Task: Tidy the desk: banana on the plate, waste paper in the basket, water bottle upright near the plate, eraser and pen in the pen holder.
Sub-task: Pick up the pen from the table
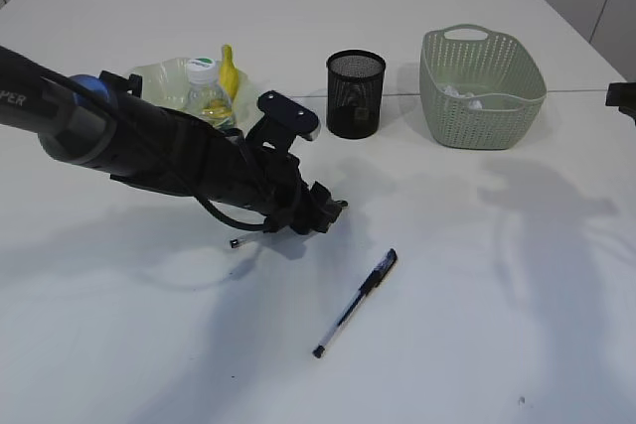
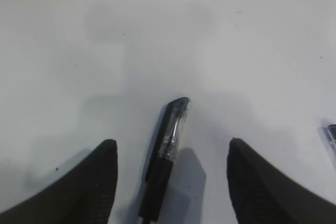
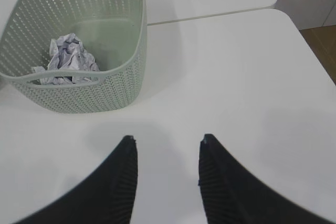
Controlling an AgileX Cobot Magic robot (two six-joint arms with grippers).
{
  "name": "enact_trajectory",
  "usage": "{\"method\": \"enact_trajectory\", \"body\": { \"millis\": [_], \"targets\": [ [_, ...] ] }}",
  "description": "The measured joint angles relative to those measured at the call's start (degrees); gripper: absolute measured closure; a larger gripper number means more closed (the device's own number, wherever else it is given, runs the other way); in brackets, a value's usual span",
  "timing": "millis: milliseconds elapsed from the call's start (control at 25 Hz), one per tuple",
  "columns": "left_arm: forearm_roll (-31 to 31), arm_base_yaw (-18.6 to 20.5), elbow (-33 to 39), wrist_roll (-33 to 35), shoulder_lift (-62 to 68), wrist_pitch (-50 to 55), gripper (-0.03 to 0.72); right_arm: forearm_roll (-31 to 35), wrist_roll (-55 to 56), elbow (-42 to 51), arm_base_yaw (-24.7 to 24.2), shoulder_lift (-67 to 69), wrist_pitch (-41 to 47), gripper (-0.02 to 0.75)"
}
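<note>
White desk [image 1: 517,275] with pen [image 1: 358,301], basket [image 1: 482,88], pen holder [image 1: 355,94]

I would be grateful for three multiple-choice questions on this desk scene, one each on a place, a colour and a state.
1. Where is the crumpled paper? A on the plate; B in the basket; C in the pen holder.
2. What colour is the water bottle's cap? A red; B blue; C white.
3. How is the left gripper? A open; B shut on a pen; C holding the bottle.
Answers: 1 B, the paper lies inside the basket. 2 C, the cap is white. 3 A, its fingers stand apart, a pen lying between them.
</note>
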Motion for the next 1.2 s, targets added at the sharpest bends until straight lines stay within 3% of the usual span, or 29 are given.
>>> {"method": "enact_trajectory", "body": {
  "millis": [1200],
  "targets": [
    [0.6,0.0,0.0,0.0,0.0,-1.7,0.225,-0.1,-0.4,0.0,0.0,0.0,-0.2,0.439]
  ]
}}
